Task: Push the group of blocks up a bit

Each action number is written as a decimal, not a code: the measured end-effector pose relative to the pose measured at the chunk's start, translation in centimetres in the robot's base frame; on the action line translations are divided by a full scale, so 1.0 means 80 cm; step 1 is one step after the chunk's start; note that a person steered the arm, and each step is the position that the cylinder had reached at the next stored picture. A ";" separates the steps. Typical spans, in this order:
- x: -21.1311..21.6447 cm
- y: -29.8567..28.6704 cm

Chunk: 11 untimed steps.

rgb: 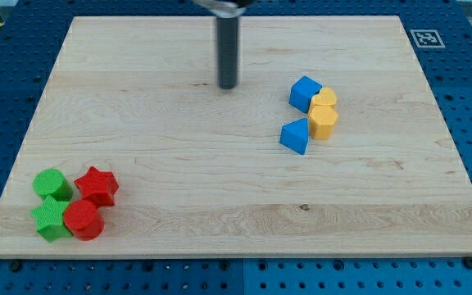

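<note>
Up near the far side of the board (138, 147), a bit left of the middle, our tip (228, 85) rests on the wood with nothing touching it. We have no claws to open or close, just a dark rod, and it holds nothing and pushes nothing right now.

Off to the right of our tip sits one bunch of four blocks. We see a blue cube (305, 92) at the far end, a yellow block (325, 98) beside it, a yellow hexagon block (323, 121) just nearer, and a blue triangle block (295, 135) to the left of that one. They huddle close, most of them touching.

Down in the near left corner sits another bunch: a green round block (52, 183), a red star (97, 185), a green star (49, 218) and a red round block (83, 220).

We cannot tell which bunch the task means. To push a bunch to the far side, we think our tip must go round to its near side first, since it now sits farther back than both bunches
</note>
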<state>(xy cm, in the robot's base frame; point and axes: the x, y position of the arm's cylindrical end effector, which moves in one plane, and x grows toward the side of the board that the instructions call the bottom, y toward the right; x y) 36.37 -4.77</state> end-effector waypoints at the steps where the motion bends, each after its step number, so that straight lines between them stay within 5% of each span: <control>1: 0.023 -0.107; 3: 0.095 -0.319; 6: 0.123 -0.321; 10: 0.318 -0.306; 11: 0.316 -0.279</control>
<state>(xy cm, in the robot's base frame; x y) 61.68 -27.10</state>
